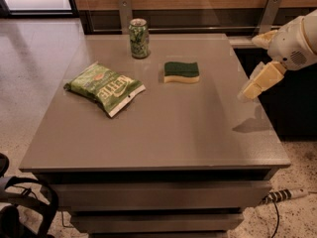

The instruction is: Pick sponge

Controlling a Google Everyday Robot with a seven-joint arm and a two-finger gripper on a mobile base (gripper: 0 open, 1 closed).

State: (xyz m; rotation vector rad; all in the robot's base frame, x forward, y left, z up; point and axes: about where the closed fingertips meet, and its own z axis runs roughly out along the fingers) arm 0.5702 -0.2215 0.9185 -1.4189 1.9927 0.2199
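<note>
The sponge (182,72), dark green on top with pale yellow foam below and wavy edges, lies flat on the grey table (163,133), right of centre toward the back. My gripper (250,67) comes in from the right, above the table's right edge, well to the right of the sponge and not touching it. It is open and empty, with one cream finger (261,81) pointing down-left and the other higher up.
A green chip bag (105,88) lies on the left part of the table. A green drink can (139,38) stands upright at the back, left of the sponge. A wooden wall and metal brackets run behind the table. A cable lies on the floor at lower right.
</note>
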